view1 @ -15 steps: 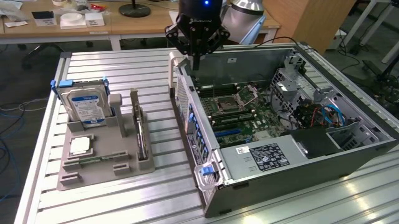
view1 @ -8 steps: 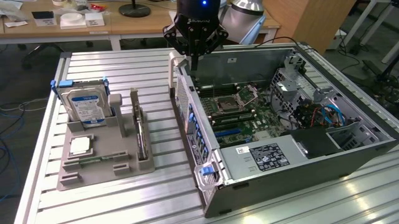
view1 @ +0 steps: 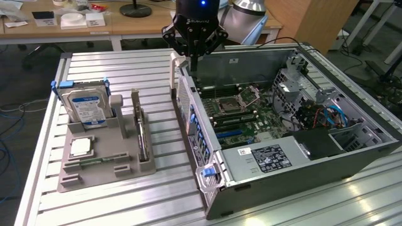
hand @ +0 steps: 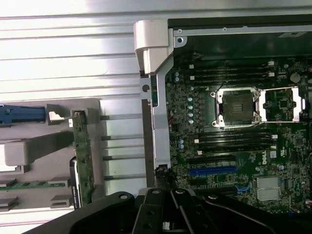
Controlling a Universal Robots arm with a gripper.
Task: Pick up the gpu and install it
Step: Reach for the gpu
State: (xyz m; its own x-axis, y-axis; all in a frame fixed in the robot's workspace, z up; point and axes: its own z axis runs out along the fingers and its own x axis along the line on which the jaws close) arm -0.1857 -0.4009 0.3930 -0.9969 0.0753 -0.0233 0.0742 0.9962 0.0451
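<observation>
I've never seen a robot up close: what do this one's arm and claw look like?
The gripper is black, with jointed finger links and pale lettering on its body. A blue light glows above it, beside a silver-grey arm section.

Bench (view1: pixel 125 66): ribbed aluminium, bright sheen. Holder (view1: pixel 107 150): matt grey plastic. Case (view1: pixel 251 59): dull grey sheet metal. Drive (view1: pixel 88 106): silvery metal, glossy label. Gpu (view1: pixel 142 132): dark matt card.

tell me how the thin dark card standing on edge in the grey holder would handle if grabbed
The thin dark circuit card looks like a rigid board, so probably stiff. It is slim, so likely light for its length. Standing on edge in the grey plastic holder, it might tip if pushed sideways.
</observation>
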